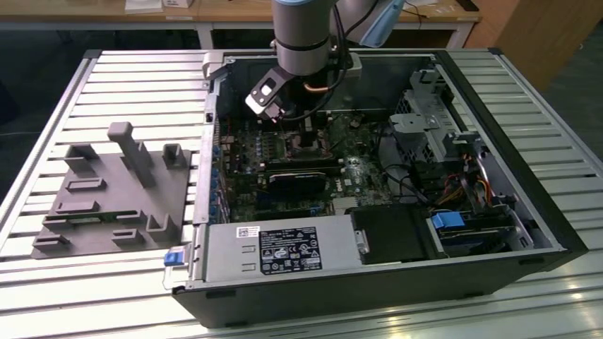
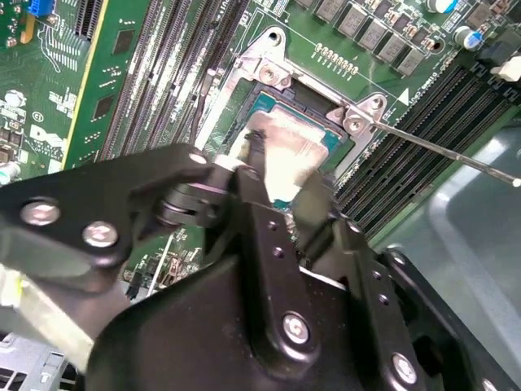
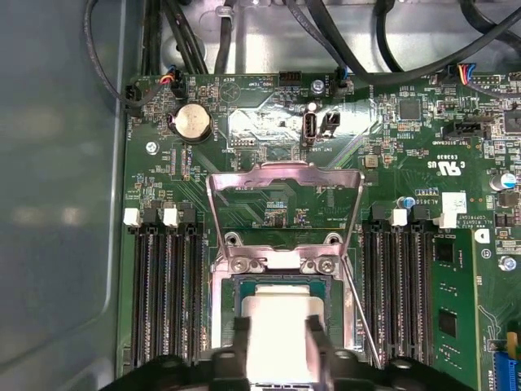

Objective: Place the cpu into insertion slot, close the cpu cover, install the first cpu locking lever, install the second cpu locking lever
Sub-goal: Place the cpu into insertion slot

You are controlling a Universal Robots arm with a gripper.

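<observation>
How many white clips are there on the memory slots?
4 white clips: two at the ends of the memory slots on each side of the chip; others may be hidden.

Exterior view: case [image 1: 377, 300] centre-right on slatted table [image 1: 141, 78]; fixture block [image 1: 113, 191] at exterior view's left, beside case. Gripper [image 1: 299, 135] upper centre, inside case, cpu [image 3: 277, 318] btwn its fingers, in insertion slot [image 3: 238, 293]. Cpu cover [image 3: 285, 170] raised off slot.
</observation>
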